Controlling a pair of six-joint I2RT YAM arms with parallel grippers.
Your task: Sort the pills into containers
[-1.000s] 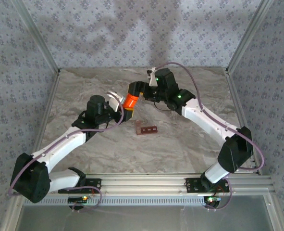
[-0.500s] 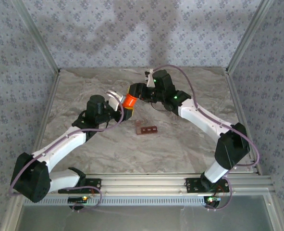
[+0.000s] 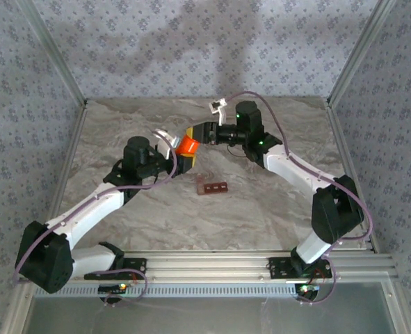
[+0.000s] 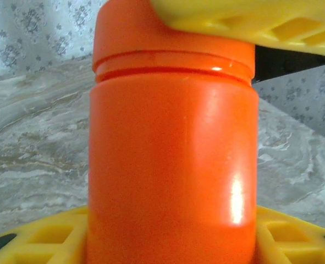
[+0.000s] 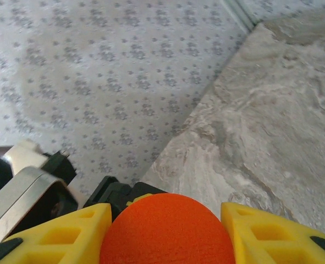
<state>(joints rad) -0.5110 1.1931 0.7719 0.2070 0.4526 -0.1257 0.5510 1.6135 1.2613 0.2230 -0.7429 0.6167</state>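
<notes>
The left fingers (image 4: 41,239) are clamped round the body of the orange bottle (image 4: 173,165), and the right fingers (image 5: 58,231) pinch its cap (image 5: 167,231). The containers (image 3: 212,187) lie just beside the bottle, on its arm-base side, on the marbled grey bench (image 3: 275,209). Floral-patterned walls (image 3: 191,49) rise beyond the bottle.

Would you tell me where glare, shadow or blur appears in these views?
Left wrist: a white glare streak on the glossy orange cylindrical plastic bottle. Right wrist: its orange cap looms near, slightly soft. Top external: broad soft shadows on the patterned back wall.
</notes>
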